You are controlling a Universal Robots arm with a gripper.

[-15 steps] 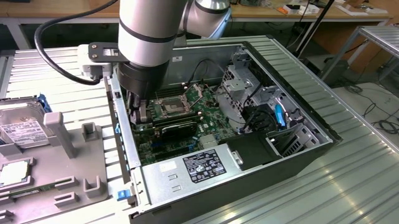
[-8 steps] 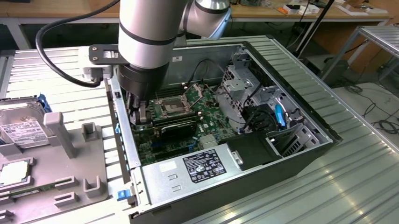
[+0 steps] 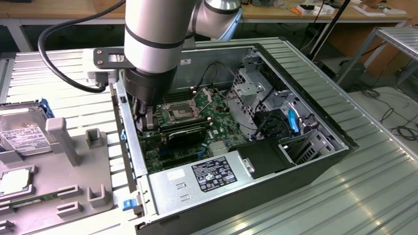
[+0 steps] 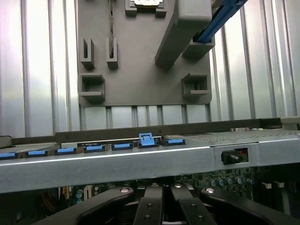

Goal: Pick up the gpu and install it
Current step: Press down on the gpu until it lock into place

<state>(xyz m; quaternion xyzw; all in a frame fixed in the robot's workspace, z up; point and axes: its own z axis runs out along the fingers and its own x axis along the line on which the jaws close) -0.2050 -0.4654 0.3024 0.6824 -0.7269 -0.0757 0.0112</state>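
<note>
The gpu (image 3: 186, 132) stands on edge inside the open computer case (image 3: 313, 78), just below the CPU socket, its black cooler block facing the exterior view's bottom. My gripper (image 3: 148, 122) reaches down into the case at the card's end, beside the case wall on the exterior view's left. In the wrist view the gripper (image 4: 168, 220) has its black finger links drawn close together, and the tips are cut off at the picture's edge. The case's metal wall (image 4: 140, 161) crosses in front of it, with green board showing below.
A grey fixture tray (image 3: 78, 161) outside the case holds a silver hard drive (image 3: 23, 132), a processor (image 3: 13, 181) and a memory stick (image 3: 26, 200). The power supply (image 3: 209, 178) and drive cage (image 3: 251, 83) crowd the case. A blue latch (image 4: 146, 139) sits on the case wall.
</note>
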